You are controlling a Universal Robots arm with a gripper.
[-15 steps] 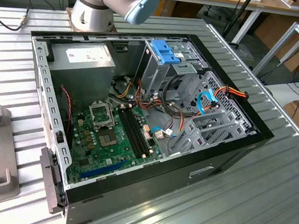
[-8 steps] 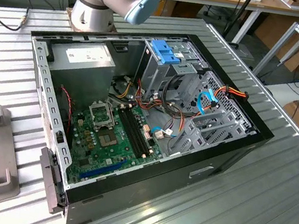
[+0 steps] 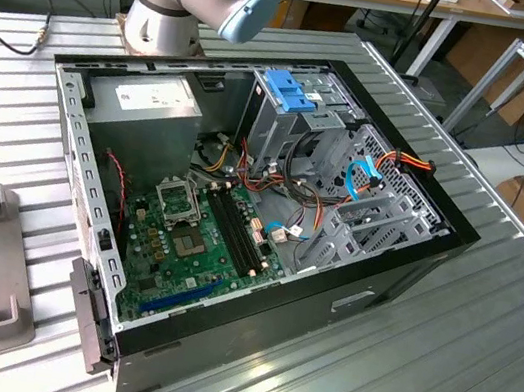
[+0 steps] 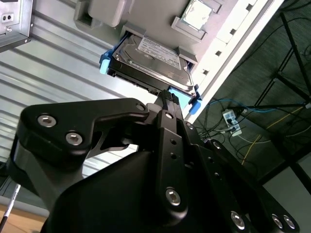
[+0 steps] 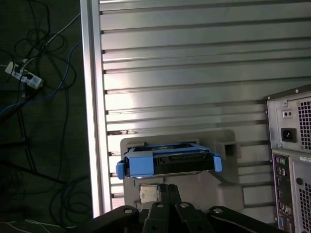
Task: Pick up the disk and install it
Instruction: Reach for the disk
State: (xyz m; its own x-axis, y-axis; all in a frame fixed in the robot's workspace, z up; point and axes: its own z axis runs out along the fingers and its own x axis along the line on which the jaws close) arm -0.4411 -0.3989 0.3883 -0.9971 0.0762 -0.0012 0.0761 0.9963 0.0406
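Observation:
The disk (image 4: 150,60) is a dark grey drive with a white label and bright blue rails. It stands on edge in a slot of a grey holder (image 4: 104,12) on the ribbed metal table. In the first wrist view the disk (image 5: 167,161) shows its connector edge, framed in blue, inside the same holder (image 5: 228,158). My black gripper (image 4: 167,95) hangs right over the disk's upper edge, close to it; in the first wrist view the gripper (image 5: 168,188) sits just in front of the disk. Whether it touches the disk I cannot tell.
The open computer case (image 3: 401,271) lies on the table, with a blue slotted bracket (image 3: 291,89) in its drive bay, a grey power supply box (image 3: 147,100) and the motherboard (image 3: 199,236). The case's rear panel (image 5: 291,155) stands near the holder. The table edge (image 5: 92,121) runs close to the disk.

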